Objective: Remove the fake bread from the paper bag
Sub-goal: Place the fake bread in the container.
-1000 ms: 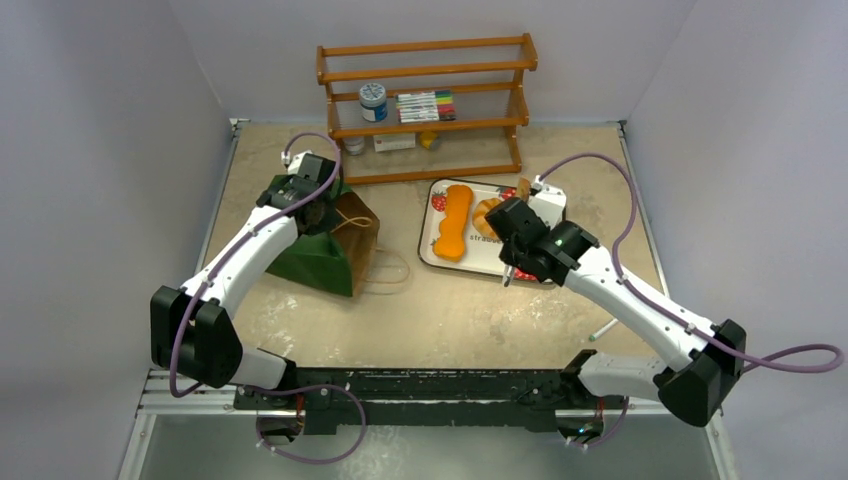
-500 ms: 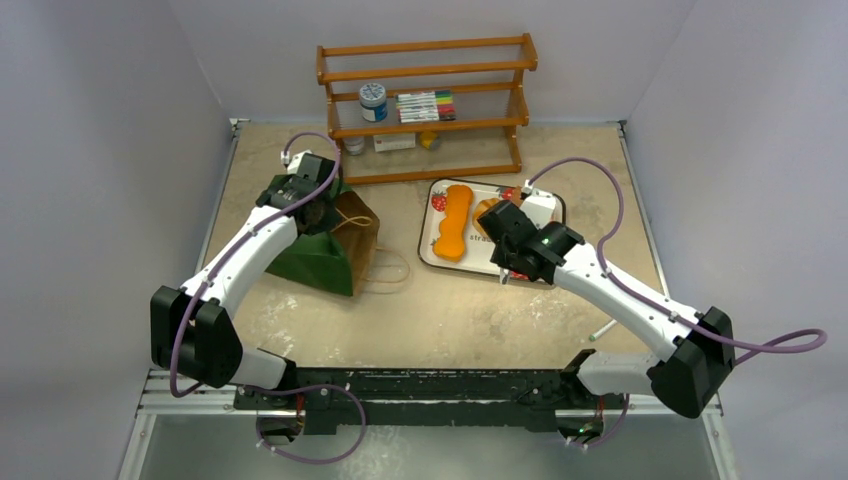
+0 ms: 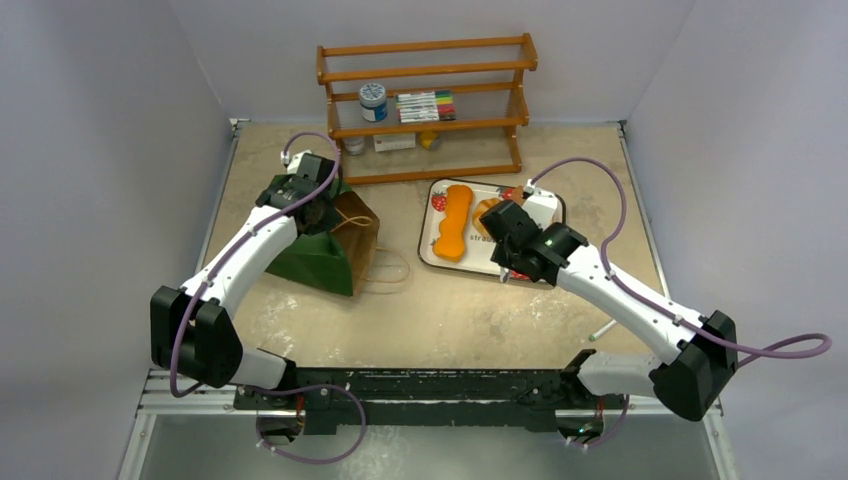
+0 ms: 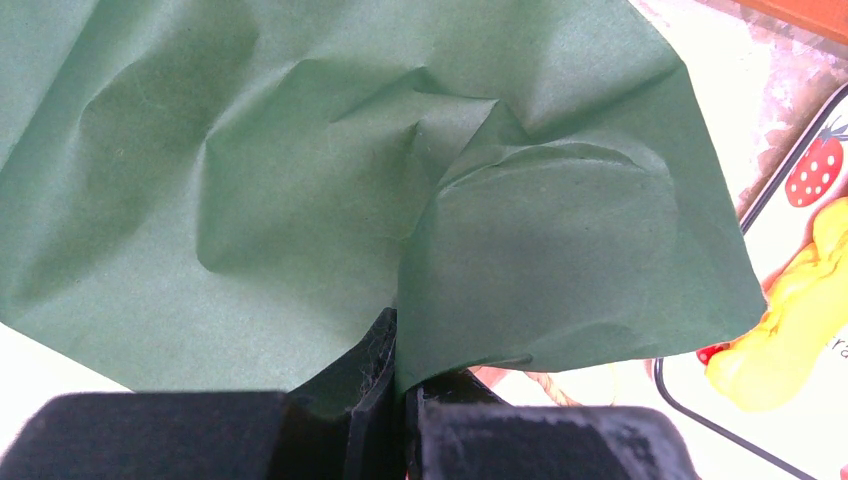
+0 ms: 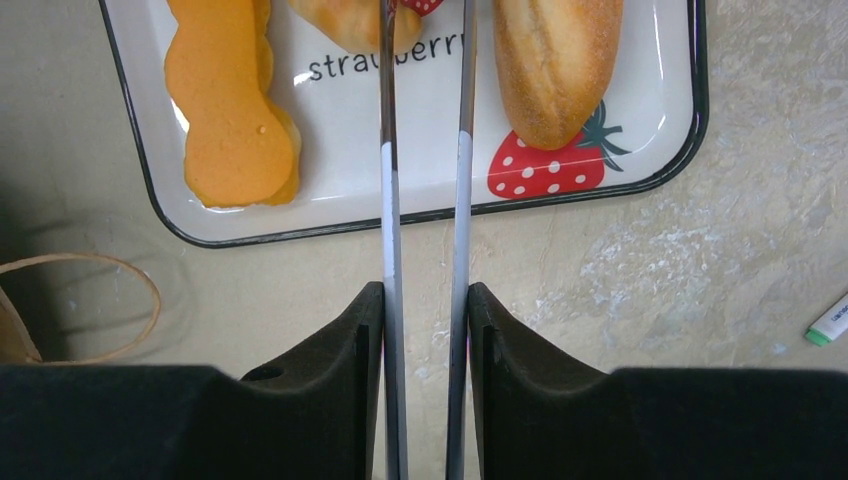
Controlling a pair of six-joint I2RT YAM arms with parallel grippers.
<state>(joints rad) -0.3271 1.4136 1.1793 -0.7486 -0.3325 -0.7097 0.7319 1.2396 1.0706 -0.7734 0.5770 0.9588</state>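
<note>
Parting my right fingers (image 5: 388,250), I have just released a piece of bread; they stand slightly apart, holding metal tongs, drawn back below the tray (image 5: 640,150) rim. So another bread is out, I judge. The tan loaf lies lengthwise up the frame, rounded end toward me, parallel to the orange piece (image 5: 232,110). My left fingers (image 4: 375,390) pinch the paper bag (image 4: 300,180), its mouth facing right toward the tray.

Left of middle in the top view: dark green paper bag (image 3: 322,255), brown inside, crumpled, tipped over with its open mouth to the right, thin string handle loose on the surface. Right of it, lying side by side on a white tray (image 5: 340,190): long flat orange piece (image 3: 455,222), golden croissant (image 5: 340,20), tan loaf (image 5: 555,60).
</note>
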